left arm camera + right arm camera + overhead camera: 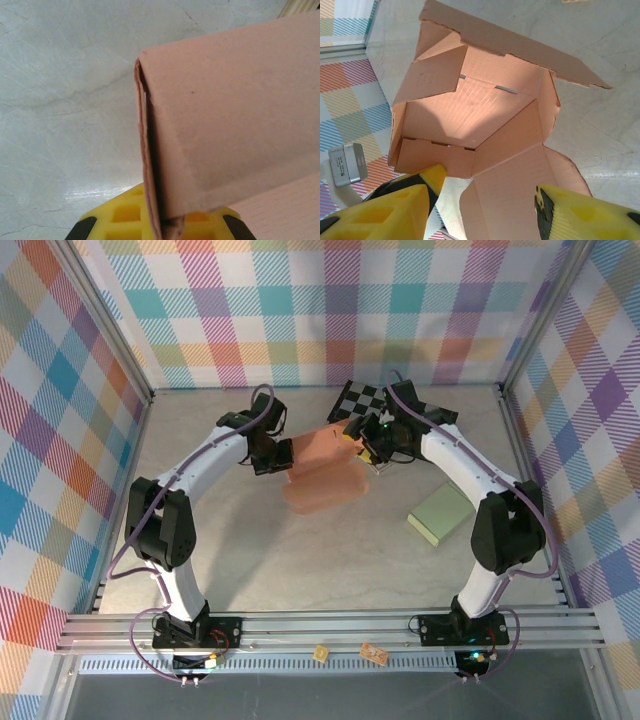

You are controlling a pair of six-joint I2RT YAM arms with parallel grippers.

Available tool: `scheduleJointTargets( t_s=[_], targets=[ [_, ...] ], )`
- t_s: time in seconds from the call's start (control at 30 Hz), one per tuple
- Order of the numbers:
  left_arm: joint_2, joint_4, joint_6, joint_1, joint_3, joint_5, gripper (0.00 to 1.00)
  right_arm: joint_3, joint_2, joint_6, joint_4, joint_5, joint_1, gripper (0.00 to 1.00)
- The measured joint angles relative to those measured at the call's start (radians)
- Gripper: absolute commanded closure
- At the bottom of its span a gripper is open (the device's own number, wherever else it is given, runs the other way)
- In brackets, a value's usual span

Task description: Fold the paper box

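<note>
box: paper box (322, 480) held over mid surface (250, 560), slightly toward 12 o'clock | left fingers (120, 217): clamped on one wall edge (149, 165) | right fingers (385, 215): apart, loose flap (515, 195) between | risk: slipping out of thin edge clamp, or creasing wall, if pushing flap too hard

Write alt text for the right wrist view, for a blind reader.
An open pink paper box seen from inside, flaps spread, against a grey table. The right hand has its yellow fingers apart below, one flap between them.
</note>
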Motion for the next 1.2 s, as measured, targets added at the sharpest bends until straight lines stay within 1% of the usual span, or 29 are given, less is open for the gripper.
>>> scheduleJointTargets(
  t_s=[0.17,0.43,0.7,0.93,1.2],
  targets=[
    [0.0,-0.015,0.001,0.0,0.013,0.002,1.0,0.0,0.004,-0.039,0.002,0.026,0.003,0.44],
    [0.0,-0.021,0.004,0.0,0.014,0.008,1.0,0.0,0.013,-0.081,0.003,0.06,0.005,0.44],
    [0.0,-0.034,0.011,0.0,0.037,0.01,1.0,0.0,0.083,-0.117,0.001,0.089,0.019,0.45],
    [0.0,-0.043,0.012,-0.001,0.039,0.021,1.0,0.002,0.086,-0.153,0.024,0.12,0.024,0.51],
    [0.0,-0.044,0.012,-0.001,0.039,0.026,1.0,0.023,0.093,-0.201,0.054,0.121,0.027,0.56]
  ],
)
